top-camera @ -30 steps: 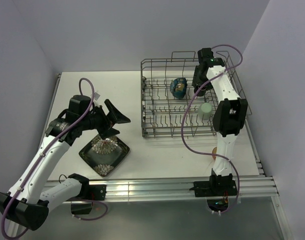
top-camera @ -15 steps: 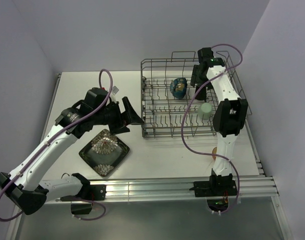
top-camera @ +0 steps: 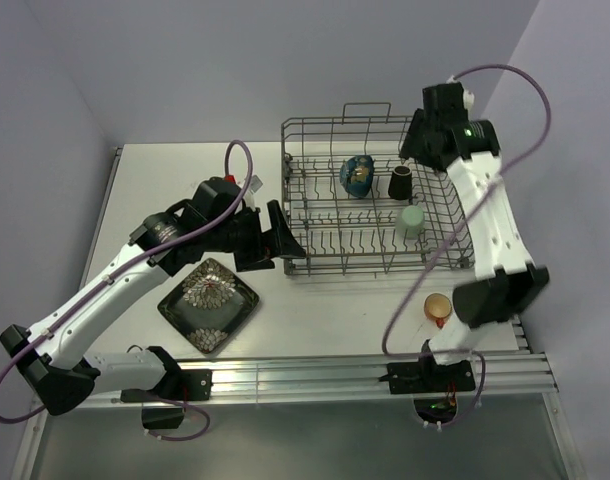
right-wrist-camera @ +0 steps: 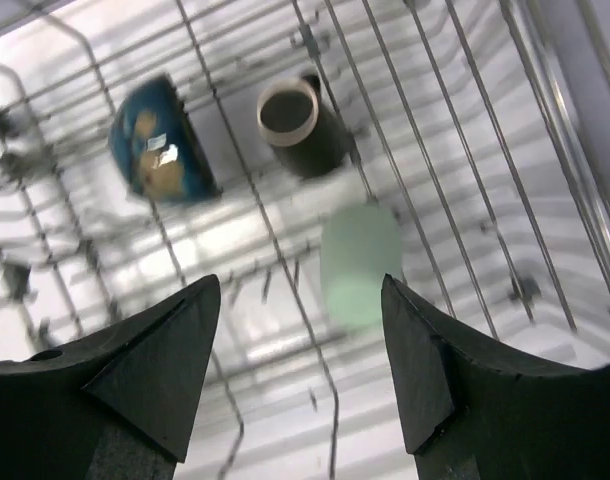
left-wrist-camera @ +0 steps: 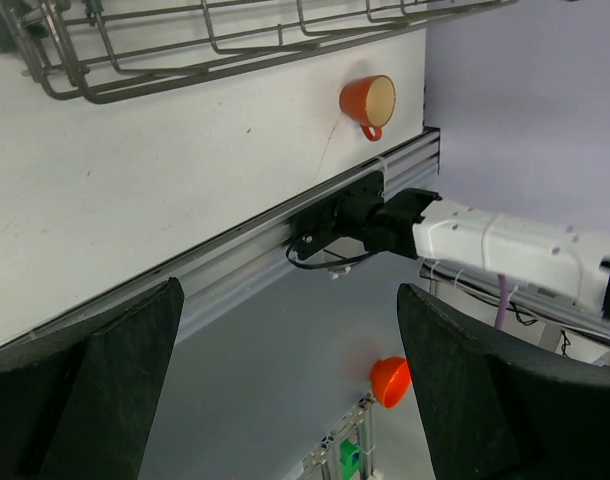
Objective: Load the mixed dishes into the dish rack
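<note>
Clerk: Rack [top-camera: 377,262], grey wire, on the right half of the table [top-camera: 165,180]. Contents?

Checker: Three pieces. Bowl [top-camera: 358,175], dark blue with gold patches, on edge among the back tines. Black cup [top-camera: 401,181], just beside it to the right. Green cup [top-camera: 412,221], nearer the front, by the right wall.

Clerk: Legibility from the right wrist?

Checker: Poor, as that view is smeared. The green cup is a pale blob and the wires are doubled. The black cup shows its open mouth. Bright patch on the bowl, sticker or glint, cannot tell; too blurred to read.

Clerk: Outside the rack?

Checker: Plate [top-camera: 209,305], dark square with silvery leaves, flat on the table left of the rack's front corner. Its far corner meets the outline of the left arm [top-camera: 115,290] from above. Orange cup [left-wrist-camera: 368,100], cream inside, handle toward the rail [left-wrist-camera: 235,268], near the rack's front right corner. From above, it shows whole beside the elbow of the right arm [top-camera: 495,225].

Clerk: Grippers?

Checker: Left gripper [left-wrist-camera: 288,290], fingers spread wide with nothing between, just beside the rack's left wall. Right gripper [right-wrist-camera: 300,285], fingers likewise apart and empty, above the rack's back right. From above a finger shows to the left of the wrist.

Clerk: Oddments?

Checker: White tag [top-camera: 253,184] on the left arm, too small to read. Orange item [left-wrist-camera: 390,380] below the table edge, unidentified.
</note>
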Controlling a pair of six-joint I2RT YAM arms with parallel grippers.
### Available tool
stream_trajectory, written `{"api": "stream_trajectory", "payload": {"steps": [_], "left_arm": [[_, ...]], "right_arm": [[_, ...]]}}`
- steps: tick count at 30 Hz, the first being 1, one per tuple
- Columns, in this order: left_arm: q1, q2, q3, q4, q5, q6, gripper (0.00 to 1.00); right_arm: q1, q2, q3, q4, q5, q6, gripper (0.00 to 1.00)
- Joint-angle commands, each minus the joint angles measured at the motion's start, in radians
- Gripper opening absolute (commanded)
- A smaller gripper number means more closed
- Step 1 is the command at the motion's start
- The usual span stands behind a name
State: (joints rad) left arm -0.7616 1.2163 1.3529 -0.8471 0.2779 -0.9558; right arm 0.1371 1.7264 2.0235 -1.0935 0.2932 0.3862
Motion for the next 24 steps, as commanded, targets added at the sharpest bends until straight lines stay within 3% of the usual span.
{"api": "stream_trajectory", "payload": {"steps": [1,12,15,20,24], "left_arm": [[-0.015,-0.009,-0.008,0.083,-0.016,0.002,0.95],[-0.047,0.038,0.011,0.074,-0.072,0.113,0.96],[-0.047,0.025,-0.021,0.085,-0.069,0.155,0.96],[-0.047,-0.038,-0.101,0.135,-0.04,0.183,0.96],[-0.047,-0.064,-0.123,0.138,-0.026,0.207,0.97]], "right_arm": [[0.045,-0.254,-0.176,-0.08,0.05,0.078,0.72],[0.056,-0.758,-0.522,-0.272,-0.078,0.276,0.7],[0.055,-0.887,-0.694,-0.299,-0.106,0.359,0.71],[0.055,-0.958,-0.902,-0.306,-0.198,0.52,0.7],[0.053,-1.001,-0.999,-0.284,-0.143,0.64,0.63]]}}
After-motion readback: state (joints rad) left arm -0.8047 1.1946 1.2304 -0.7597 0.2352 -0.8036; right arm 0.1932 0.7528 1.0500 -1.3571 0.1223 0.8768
